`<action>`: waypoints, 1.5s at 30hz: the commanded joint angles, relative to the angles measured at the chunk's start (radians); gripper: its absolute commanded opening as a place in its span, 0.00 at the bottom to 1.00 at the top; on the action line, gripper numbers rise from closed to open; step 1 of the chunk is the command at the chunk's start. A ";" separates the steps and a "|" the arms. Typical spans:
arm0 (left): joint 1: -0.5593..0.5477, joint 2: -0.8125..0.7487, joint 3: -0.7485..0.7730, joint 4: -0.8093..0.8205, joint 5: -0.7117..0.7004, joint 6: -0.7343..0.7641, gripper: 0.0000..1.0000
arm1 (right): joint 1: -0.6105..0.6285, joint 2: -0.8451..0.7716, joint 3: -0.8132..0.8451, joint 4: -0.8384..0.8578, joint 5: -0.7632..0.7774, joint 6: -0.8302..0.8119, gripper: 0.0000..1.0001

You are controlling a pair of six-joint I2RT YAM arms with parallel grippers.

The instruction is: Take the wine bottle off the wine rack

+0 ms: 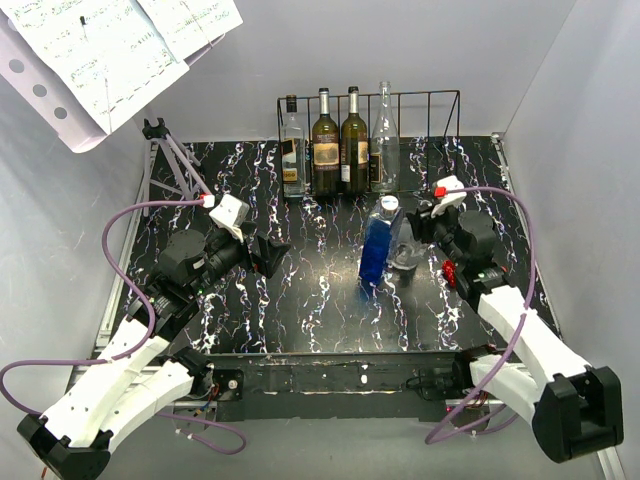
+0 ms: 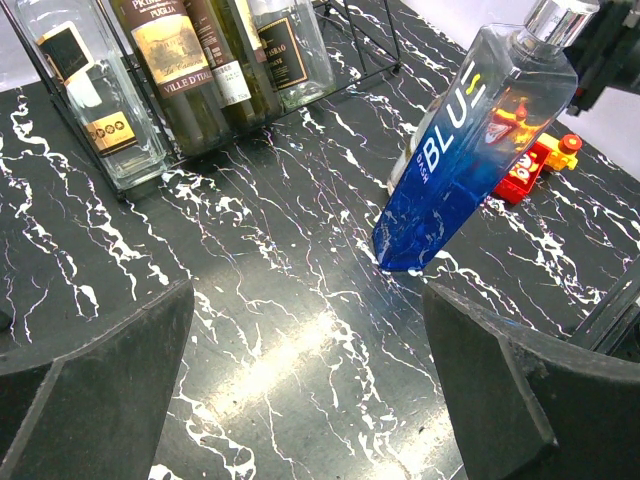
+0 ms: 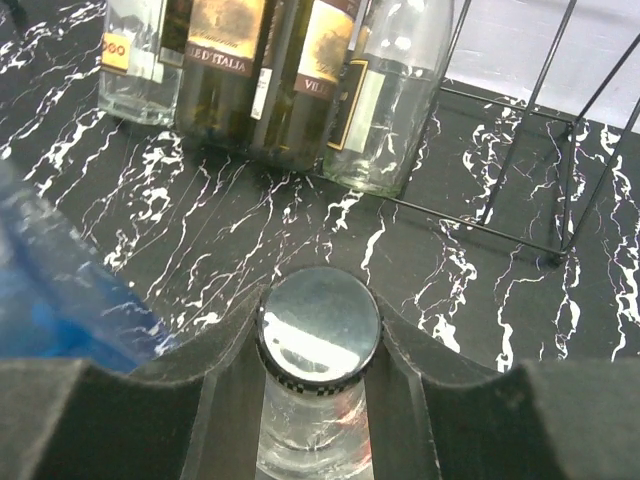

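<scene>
The black wire wine rack (image 1: 440, 95) stands at the back of the table and holds a clear square bottle (image 1: 292, 150), two dark wine bottles (image 1: 340, 145) and a tall clear bottle (image 1: 385, 135); its right part is bare. It also shows in the right wrist view (image 3: 560, 150). My right gripper (image 1: 417, 209) is in front of the rack, shut on the neck of a clear glass bottle with a silver cap (image 3: 320, 325). A blue bottle (image 1: 378, 250) stands just to its left. My left gripper (image 2: 310, 370) is open and empty over the table, left of the blue bottle (image 2: 450, 170).
A music stand with sheet music (image 1: 100, 50) and its tripod (image 1: 170, 165) occupy the back left corner. White walls close in the table on the left, back and right. A red piece (image 2: 530, 165) shows to the right of the blue bottle.
</scene>
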 commanded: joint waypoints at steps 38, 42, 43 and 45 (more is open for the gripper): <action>-0.005 -0.012 0.005 -0.002 0.002 0.009 0.98 | 0.056 0.101 0.599 -0.440 0.257 0.154 0.68; -0.005 -0.021 0.005 -0.005 -0.010 0.011 0.98 | 0.056 0.305 0.791 -0.434 0.259 0.128 0.69; -0.005 -0.026 0.003 -0.005 -0.012 0.011 0.98 | 0.056 0.366 0.851 -0.435 0.260 0.117 0.70; -0.005 -0.027 0.005 -0.005 -0.015 0.011 0.98 | 0.054 0.485 0.984 -0.467 0.268 0.097 0.70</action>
